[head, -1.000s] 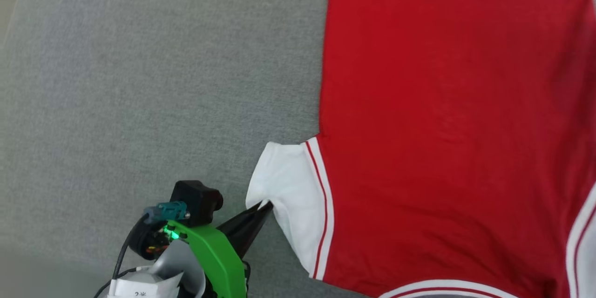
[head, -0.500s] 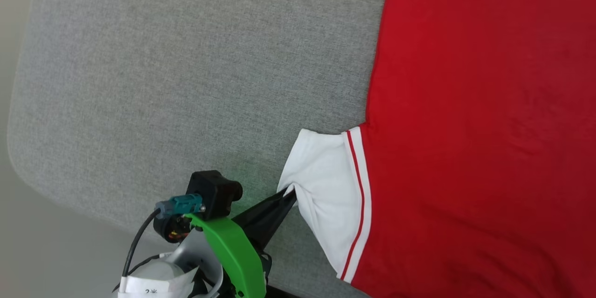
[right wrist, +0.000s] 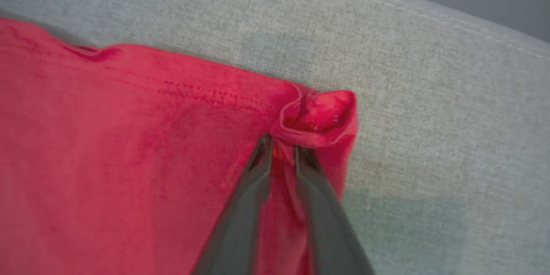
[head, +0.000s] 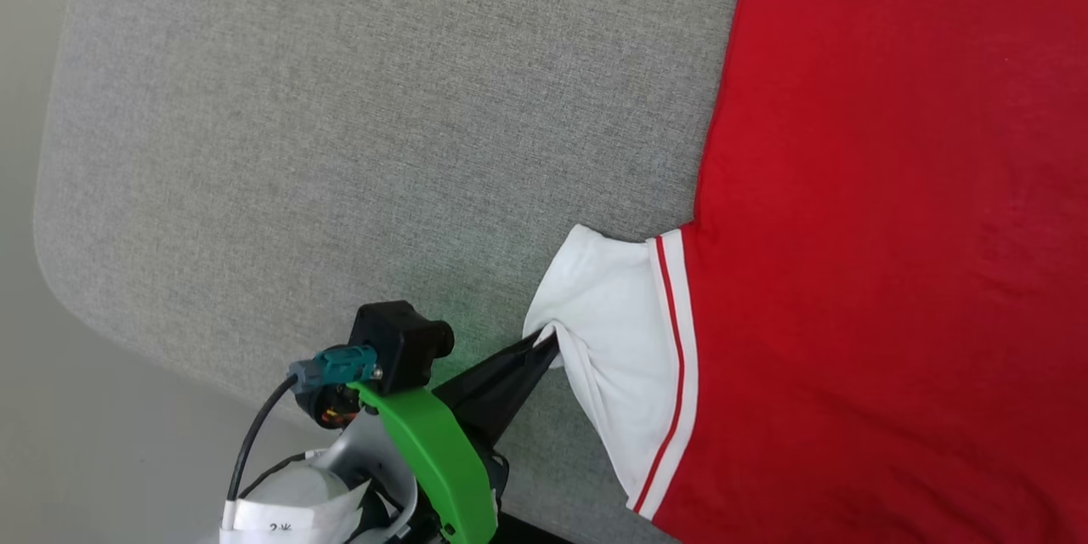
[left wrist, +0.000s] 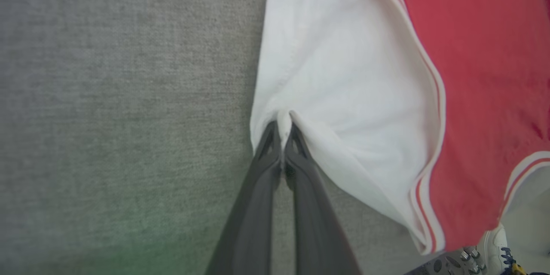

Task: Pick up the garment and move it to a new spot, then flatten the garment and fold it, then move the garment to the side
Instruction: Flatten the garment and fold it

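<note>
Grey fabric table [head: 340, 144], loads of bare room left of the one garment [head: 892, 229] lying flat on it. Two pincers: left pincer [head: 546, 346] clamped tight on the garment's white sleeve [head: 612, 323] edge, right pincer [right wrist: 283, 149] nipped onto its bunched red corner, near the table's stitched edge.

Left gripper [head: 546, 342]: two long dark fingers [left wrist: 253, 206], tapering to thin tips, with slotted cut-outs just behind the tips.
Right gripper [right wrist: 283, 144]: the same dark grey taper and narrow slots.
Bracket [head: 433, 459]: bright green, curved, glossy, at 7 o'clock in the head view.
Camera block [head: 399, 338]: black and boxy with a round snout, at 11 o'clock from the bracket.
Connector [head: 336, 364]: teal plug at 8 o'clock from the camera block.
Cable [head: 253, 446]: thin, black, curving toward 7 o'clock.
Wrist shell [head: 361, 459]: pale silver-grey, rounded.
Label [head: 280, 523]: white with dark print, cut off by the edge.
</note>
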`<state>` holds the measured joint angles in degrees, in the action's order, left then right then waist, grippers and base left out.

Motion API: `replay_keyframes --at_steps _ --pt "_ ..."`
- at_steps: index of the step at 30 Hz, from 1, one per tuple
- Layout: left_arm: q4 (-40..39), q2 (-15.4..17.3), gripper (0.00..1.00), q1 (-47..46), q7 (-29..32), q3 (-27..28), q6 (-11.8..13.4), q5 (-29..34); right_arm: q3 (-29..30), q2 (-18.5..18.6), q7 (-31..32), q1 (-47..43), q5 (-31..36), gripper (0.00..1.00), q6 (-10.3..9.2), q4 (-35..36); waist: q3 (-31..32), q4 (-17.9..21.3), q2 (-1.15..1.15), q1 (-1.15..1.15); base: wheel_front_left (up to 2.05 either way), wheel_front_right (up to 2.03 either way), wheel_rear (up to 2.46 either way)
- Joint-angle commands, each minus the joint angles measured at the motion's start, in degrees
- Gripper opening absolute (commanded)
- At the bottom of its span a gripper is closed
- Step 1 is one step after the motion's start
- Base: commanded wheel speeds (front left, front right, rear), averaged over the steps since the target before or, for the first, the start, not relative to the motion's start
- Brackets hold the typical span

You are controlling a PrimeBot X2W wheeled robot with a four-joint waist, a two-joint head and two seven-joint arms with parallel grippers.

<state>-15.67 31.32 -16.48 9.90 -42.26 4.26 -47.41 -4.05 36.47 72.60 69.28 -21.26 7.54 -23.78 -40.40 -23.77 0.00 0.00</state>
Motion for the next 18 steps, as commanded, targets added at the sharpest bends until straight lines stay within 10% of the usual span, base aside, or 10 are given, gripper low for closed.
replay_keyframes --at_steps 1,18 --pt "1.3 -0.1 0.00 -0.9 0.0 0.2 0.2 0.5 -1.1 -0.4 0.6 -3.4 -0.3 0.00 -0.05 -1.7 0.4 0.2 0.00 0.00 0.00 0.00 0.00" --pt "3.9 1.2 0.00 1.0 -1.7 2.5 1.6 -1.3 -0.1 0.4 -7.3 -19.7 -4.8 0.00 -0.05 -2.3 13.2 8.1 0.00 0.00 0.00 0.00 0.00"
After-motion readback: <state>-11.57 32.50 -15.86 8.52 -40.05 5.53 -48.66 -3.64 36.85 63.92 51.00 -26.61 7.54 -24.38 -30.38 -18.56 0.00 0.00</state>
